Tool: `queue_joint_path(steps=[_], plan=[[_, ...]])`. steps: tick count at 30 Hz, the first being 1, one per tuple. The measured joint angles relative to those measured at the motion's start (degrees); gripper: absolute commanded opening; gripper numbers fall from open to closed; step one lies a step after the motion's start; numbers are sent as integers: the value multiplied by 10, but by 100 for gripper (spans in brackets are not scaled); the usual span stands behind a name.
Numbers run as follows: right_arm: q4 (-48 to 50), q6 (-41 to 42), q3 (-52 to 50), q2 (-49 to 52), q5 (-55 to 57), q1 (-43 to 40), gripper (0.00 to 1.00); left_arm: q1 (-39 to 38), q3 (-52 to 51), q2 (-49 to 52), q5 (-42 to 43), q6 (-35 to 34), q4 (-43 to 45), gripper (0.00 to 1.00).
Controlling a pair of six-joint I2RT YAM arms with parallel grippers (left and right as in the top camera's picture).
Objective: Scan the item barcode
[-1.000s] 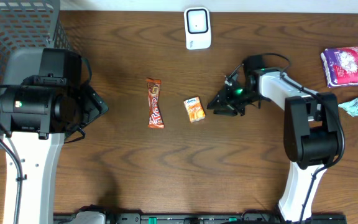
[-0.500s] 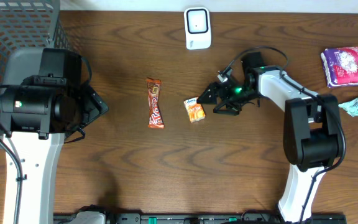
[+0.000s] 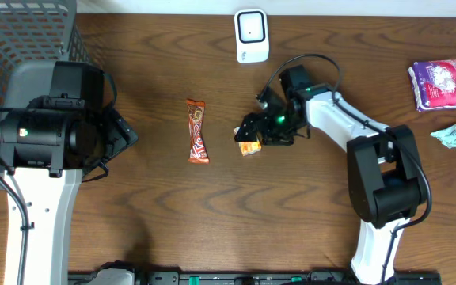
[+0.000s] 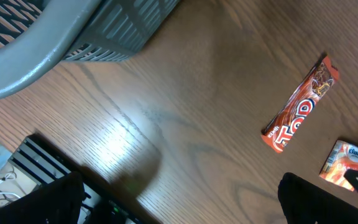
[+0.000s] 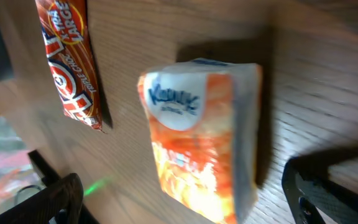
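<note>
The left arm [image 3: 42, 218] has a white link, a bulky black motor housing [image 3: 54, 131] with a round end, and a grey cap [image 3: 30, 75]. A thin black cable [image 3: 18, 207] runs along it. The right arm [image 3: 382, 233] is also white, with black joint blocks, a black wire [image 3: 307, 58] arching over its wrist and a small green light [image 3: 278, 120]. The left fingers [image 4: 48, 202] and right fingers [image 5: 334, 186] are matte black.

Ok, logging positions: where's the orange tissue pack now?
Overhead view: the orange tissue pack lies mid-table, right of the candy bar, below the white scanner, under the open right gripper.
</note>
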Motion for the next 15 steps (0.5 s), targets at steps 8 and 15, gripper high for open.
queue_joint_path(steps=[8,15], plan=[[2,0,2,-6,44,29,99,0,0,0,0,0,0,99],[2,0,3,-7,59,32,90,0,0,0,0,0,0,99]])
